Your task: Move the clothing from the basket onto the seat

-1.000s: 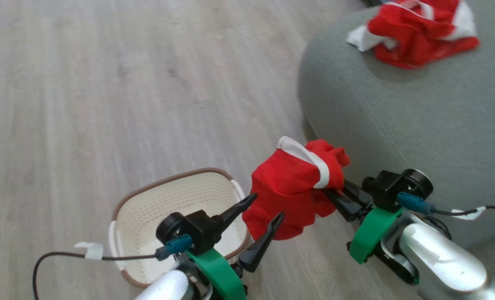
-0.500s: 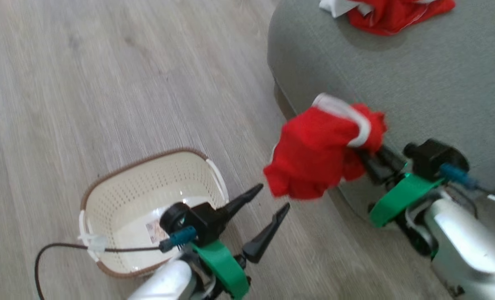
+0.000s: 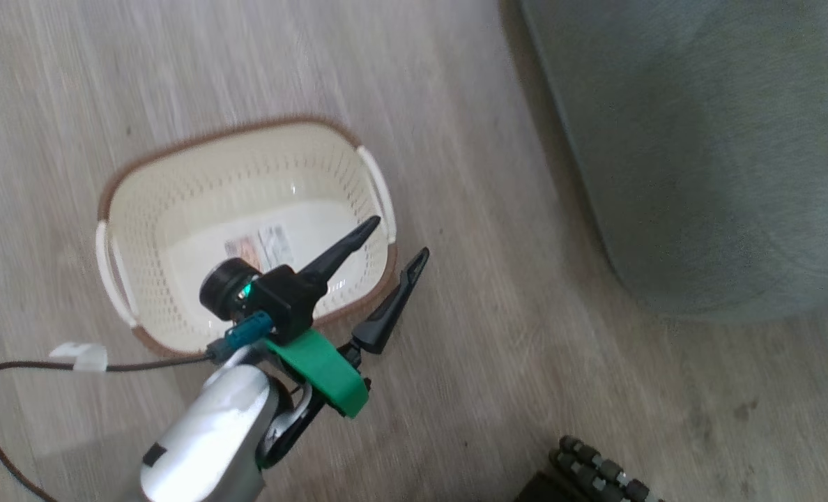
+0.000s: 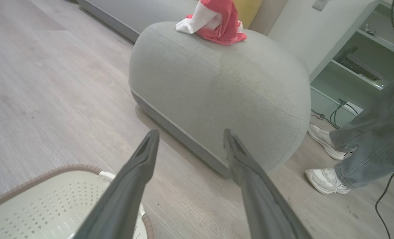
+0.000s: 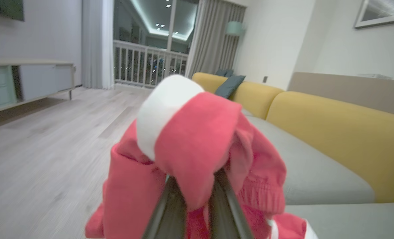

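While the left claw [image 3: 400, 237] hangs above the basket [image 3: 177, 174] with its two dark fingers spread wide and nothing between them, the right claw [image 5: 193, 181] is clenched on a red garment [image 5: 190, 142]. That garment is bunched over the right claw's fingers [image 5: 168, 202], hiding their tips. A white trim band [image 5: 160, 109] curls across its top, and loose red folds hang down on both sides.

In the head view, one left finger lies across the basket's right end and the other over the wooden floor [image 3: 511, 335] just outside the brown rim. The basket stands on the floor, and a label sticker [image 3: 261, 244] shows on its bottom.

The grey seat [image 4: 217, 86] stands near the basket, with floor between them. A second red garment [image 4: 222, 23] with white trim lies crumpled on top of the seat at its far side. Beyond the seat's right end, a person's white shoe [image 4: 326, 181] and grey trouser leg [image 4: 372, 139] show in the left wrist view.
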{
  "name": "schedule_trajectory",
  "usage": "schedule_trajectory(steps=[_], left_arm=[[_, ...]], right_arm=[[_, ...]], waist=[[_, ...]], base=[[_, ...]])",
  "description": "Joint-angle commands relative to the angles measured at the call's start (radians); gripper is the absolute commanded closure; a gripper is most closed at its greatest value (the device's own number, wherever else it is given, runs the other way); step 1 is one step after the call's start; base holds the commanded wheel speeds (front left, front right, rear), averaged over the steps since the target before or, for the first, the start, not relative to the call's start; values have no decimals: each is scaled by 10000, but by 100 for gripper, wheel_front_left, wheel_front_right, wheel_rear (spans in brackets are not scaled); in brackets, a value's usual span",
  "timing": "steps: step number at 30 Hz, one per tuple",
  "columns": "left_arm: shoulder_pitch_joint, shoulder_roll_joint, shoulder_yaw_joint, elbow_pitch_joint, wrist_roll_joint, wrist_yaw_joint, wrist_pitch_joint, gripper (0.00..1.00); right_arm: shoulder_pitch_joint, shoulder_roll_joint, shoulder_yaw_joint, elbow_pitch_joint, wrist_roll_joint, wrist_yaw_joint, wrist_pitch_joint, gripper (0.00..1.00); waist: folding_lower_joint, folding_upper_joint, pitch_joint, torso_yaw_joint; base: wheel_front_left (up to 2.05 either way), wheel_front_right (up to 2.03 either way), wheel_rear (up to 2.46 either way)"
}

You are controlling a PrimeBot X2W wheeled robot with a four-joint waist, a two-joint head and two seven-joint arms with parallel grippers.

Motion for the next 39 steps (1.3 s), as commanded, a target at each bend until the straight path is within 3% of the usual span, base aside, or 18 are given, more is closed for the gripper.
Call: schedule_trajectory(steps=[1,9,14,18,21,22,23,24,25,31,39], left_arm=[[-292,146,372,-451,144,35,-125,0],[-360,492,842,-988,328,175,-125,0],[-278,762,1011,-1442,453,361,-91,0],[-242,982,1086,-1696,561,506,-3,0],[-186,1152,1235,-1934,603,714,114,0],[-121,1218,1348,-2106,565,863,206,0],[-84,1255,1386,-2187,555,922,255,0],[-43,1292,1409,-2247,543,961,297,0],[5,1325,1412,-2277,529,977,324,0],[262,1137,1325,-2005,196,955,344,0],[845,281,1633,-58,-637,1044,0,0]], right_arm=[[-1002,-548,-782,158,-92,-4,-65,100],[-3869,-1550,-3818,2251,-901,-4,210,100],[-4325,-1903,-5971,3535,-1867,-4,57,100],[-3892,-1224,-7298,4401,-2709,-4,-42,100],[-3717,-434,-7871,4129,-3058,-4,-58,100],[-3557,85,-8179,3664,-3213,-4,-60,91],[-3460,347,-8201,3466,-3290,-4,-61,64],[-3352,591,-8104,3330,-3342,-4,-61,15],[-3211,771,-7979,3209,-3398,-4,-62,0],[-1743,1033,-6498,2324,-3452,-4,-63,0],[1847,930,-4104,792,-2557,-4,-64,0]], waist=[[-5,0,1323,656],[-5,0,2955,1008],[-5,0,4076,957],[-5,0,4569,814],[-5,0,4769,546],[-5,0,4753,356],[-5,0,4719,250],[-5,0,4649,145],[-5,0,4526,49],[-5,0,3293,-204],[-5,0,519,293]], base=[[0,0,0],[0,0,0],[0,0,0],[0,0,0],[0,0,0],[0,0,0],[0,0,0],[0,0,0],[0,0,0],[0,0,0],[0,0,0]])
